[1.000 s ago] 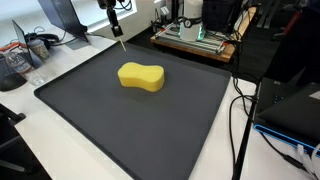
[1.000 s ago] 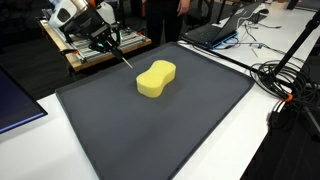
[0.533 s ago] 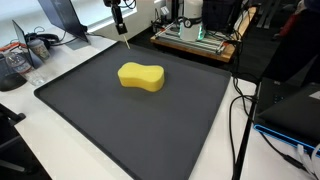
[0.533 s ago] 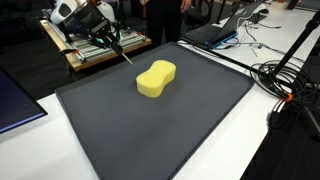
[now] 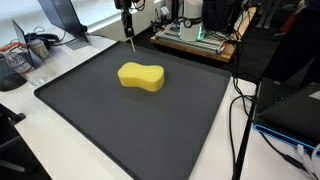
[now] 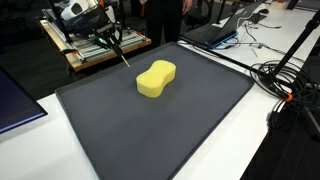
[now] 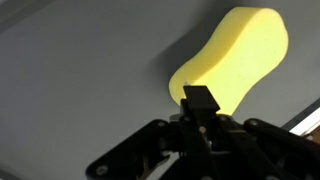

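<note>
White workbench (image 5: 40, 150) in a cluttered lab, overlaid by a large dark mat (image 5: 120, 130), also logged in an exterior view (image 6: 150, 135) and the wrist view (image 7: 70, 60). Item one: yellow sponge (image 5: 141, 76), waisted in outline, lying flat on its broad face around the middle of the mat, a little toward the far half; seen again in an exterior view (image 6: 156, 79) and the wrist view (image 7: 235, 65). It probably rests that way because the broad face is its steadiest side. Item two: my gripper (image 5: 128, 12), raised over the far edge of the mat, beyond the sponge and well apart from it; also recorded in an exterior view (image 6: 108, 38) and the wrist view (image 7: 200, 120). My fingers are clamped on the upper end of a thin stick (image 5: 131, 30), which slants downward (image 6: 120, 56) with its tip clear of the mat. I judge that this grip leaves the lower tip free. Containers: the mat carries the sponge; a wooden frame (image 5: 195, 42) at the far side carries electronics, details too small to list. Loose cables (image 5: 240, 110) trail along the mat's right side.
</note>
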Controlling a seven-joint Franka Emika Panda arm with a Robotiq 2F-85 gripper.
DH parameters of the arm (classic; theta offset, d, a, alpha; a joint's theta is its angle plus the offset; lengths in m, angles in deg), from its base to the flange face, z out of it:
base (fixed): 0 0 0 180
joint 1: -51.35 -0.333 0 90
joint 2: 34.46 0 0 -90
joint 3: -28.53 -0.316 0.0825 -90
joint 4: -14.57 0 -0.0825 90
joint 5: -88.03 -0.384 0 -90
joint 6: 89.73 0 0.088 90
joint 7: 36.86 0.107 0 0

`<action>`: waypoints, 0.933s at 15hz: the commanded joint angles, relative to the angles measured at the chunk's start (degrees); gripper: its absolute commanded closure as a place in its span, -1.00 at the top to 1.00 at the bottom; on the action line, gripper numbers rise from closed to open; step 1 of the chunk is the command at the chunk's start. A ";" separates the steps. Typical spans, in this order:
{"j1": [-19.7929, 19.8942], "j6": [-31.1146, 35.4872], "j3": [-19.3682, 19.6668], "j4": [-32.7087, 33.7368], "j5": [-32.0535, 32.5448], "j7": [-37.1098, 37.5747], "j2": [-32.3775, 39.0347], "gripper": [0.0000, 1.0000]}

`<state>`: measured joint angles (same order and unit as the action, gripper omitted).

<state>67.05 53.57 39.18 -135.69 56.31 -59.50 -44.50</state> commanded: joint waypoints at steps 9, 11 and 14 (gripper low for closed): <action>-0.40 4.91 -24.99 -7.42 13.00 19.32 -15.49 -0.94; -0.19 4.12 -32.03 -7.11 15.35 24.45 -17.12 -0.94; -0.44 5.54 -41.70 -6.91 17.26 29.70 -19.16 -0.94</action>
<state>65.37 59.76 4.99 -142.59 70.60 -34.66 -60.29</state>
